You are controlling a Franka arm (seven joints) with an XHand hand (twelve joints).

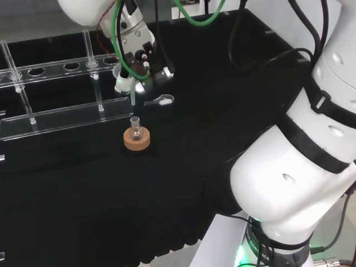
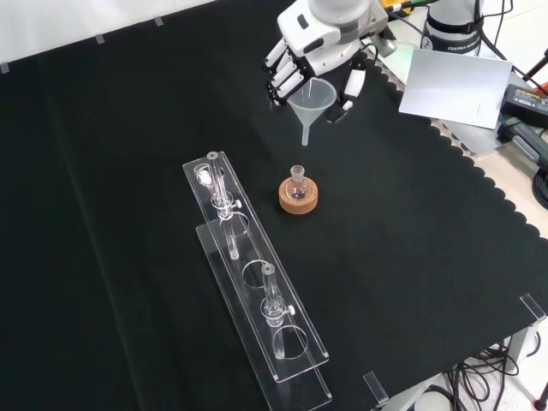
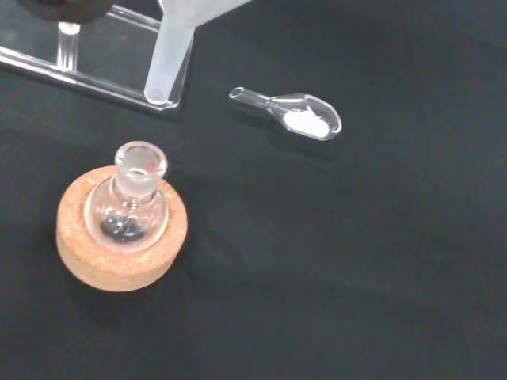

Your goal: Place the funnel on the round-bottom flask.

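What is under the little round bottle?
The little round bottle sits on a cork ring, which lies on the black cloth. Something small and dark shows inside the bottle; I cannot tell what. The cloth beneath the ring is covered.

My hand grips the clear funnel by its cone, fingers curled round it, stem pointing down, off the cloth. Below it in the front view, apart, the round-bottom flask stands upright in its cork ring. A clear rack lies to the left.
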